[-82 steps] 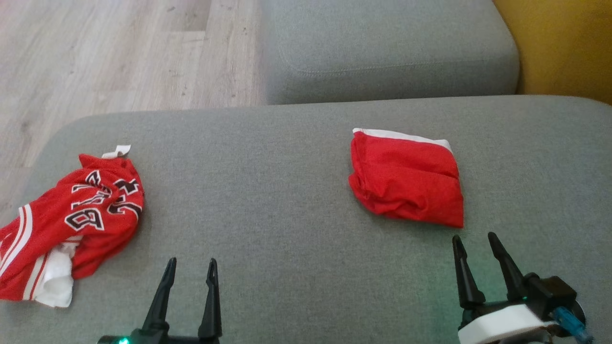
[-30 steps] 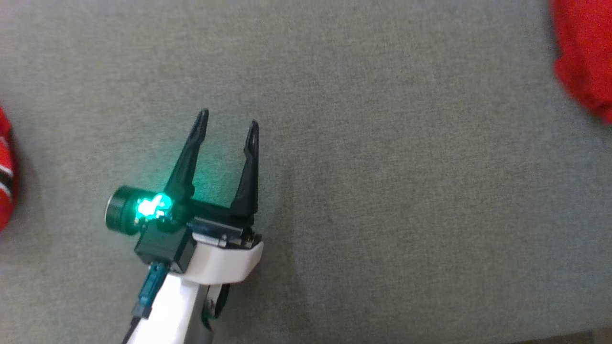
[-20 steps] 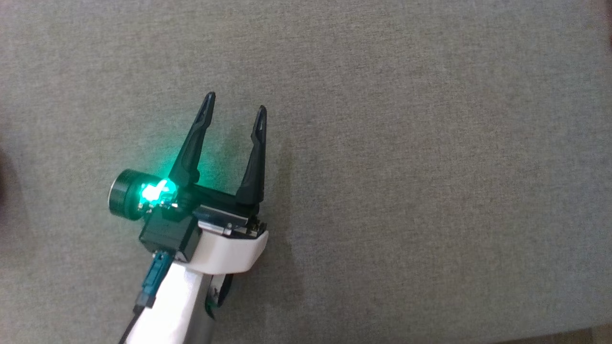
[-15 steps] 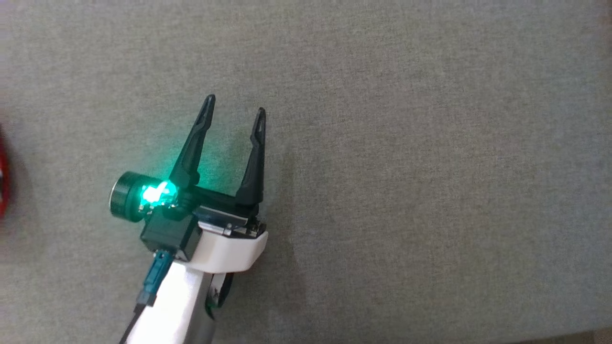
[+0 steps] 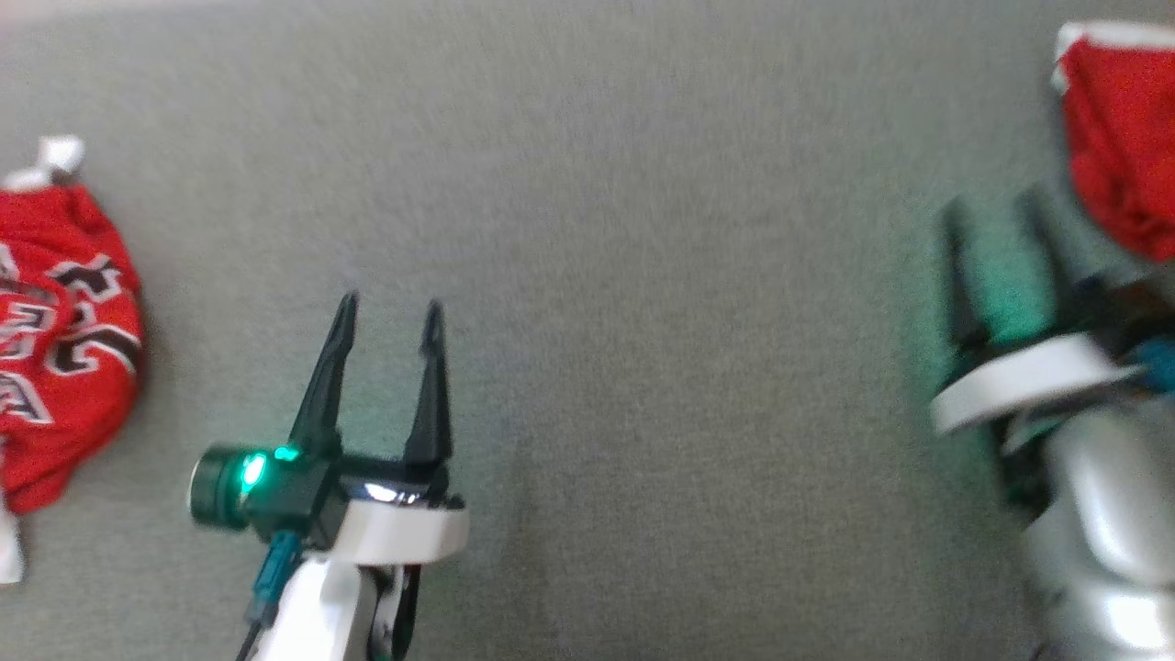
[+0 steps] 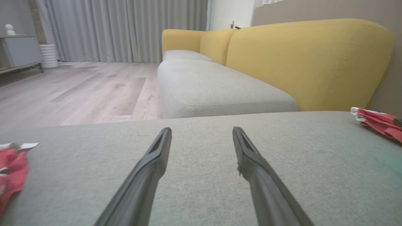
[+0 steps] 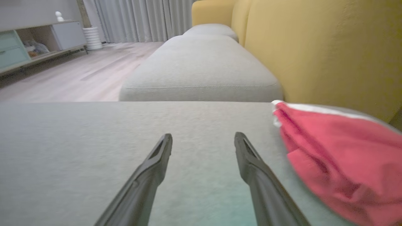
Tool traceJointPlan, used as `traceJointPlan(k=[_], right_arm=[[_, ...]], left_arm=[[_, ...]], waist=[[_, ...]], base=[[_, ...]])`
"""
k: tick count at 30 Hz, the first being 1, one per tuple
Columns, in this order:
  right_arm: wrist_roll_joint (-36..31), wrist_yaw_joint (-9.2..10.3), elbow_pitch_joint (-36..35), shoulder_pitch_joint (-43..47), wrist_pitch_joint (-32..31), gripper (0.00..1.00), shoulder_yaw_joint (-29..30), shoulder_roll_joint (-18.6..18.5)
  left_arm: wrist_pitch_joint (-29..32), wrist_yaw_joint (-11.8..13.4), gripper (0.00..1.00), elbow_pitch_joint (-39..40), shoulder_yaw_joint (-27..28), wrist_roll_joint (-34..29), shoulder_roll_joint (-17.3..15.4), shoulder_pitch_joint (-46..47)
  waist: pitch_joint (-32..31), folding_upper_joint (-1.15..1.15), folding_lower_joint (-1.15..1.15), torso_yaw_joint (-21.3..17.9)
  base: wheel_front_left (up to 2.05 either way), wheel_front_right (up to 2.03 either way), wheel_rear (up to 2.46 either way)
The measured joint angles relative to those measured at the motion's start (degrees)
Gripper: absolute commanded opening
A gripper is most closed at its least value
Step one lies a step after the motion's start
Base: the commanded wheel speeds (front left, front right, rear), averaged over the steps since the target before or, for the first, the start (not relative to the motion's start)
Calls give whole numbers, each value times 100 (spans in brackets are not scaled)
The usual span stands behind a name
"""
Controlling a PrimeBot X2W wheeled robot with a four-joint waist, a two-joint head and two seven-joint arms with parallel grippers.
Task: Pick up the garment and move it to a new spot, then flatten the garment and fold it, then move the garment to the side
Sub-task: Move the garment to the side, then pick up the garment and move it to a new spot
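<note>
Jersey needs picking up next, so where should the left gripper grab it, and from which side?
Probably the bunched edge of the jersey nearest the left gripper, approached sideways from the cushion's middle. It lies in a crumpled heap, and that rounded edge faces the open gripper.

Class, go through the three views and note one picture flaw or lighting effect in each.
Head view: the right gripper is smeared by motion blur, the left gripper sharper, its green lamp tinting the cushion. Left wrist view: the jersey at the edge is soft. Right wrist view: the red cloth looks blurred and washed to pink.
</note>
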State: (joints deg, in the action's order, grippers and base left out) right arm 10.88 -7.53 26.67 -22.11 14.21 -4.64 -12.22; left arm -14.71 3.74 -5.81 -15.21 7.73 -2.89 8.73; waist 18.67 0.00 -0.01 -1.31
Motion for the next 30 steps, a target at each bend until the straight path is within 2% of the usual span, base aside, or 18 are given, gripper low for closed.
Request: traceJointPlan(k=[5,8,11,20,30], right_arm=[[220,0,-153,733,1,100,-414,533],[127,0,-288,1260,1,100,-549,684],[48,0,-436,1689,1,100,-438,800],[-338,0,-648,2363,1,100,-40,895],[-379,0,-715,2542,1,100,104,951]], left_arm=[[0,65,100,-232,155,177,0,-442],[0,80,100,-342,260,177,-5,-778],[0,76,100,-387,297,172,-4,-1050],[0,-23,100,-363,434,-18,-7,-1347],[1,-71,100,-495,457,-133,-9,-1572]], waist=[[-743,0,-1,79],[-1192,0,-1,120],[-1579,0,-2,166],[-2256,0,1,398],[-2388,0,1,438]], base=[[0,0,0],[0,0,0],[0,0,0],[0,0,0],[0,0,0]])
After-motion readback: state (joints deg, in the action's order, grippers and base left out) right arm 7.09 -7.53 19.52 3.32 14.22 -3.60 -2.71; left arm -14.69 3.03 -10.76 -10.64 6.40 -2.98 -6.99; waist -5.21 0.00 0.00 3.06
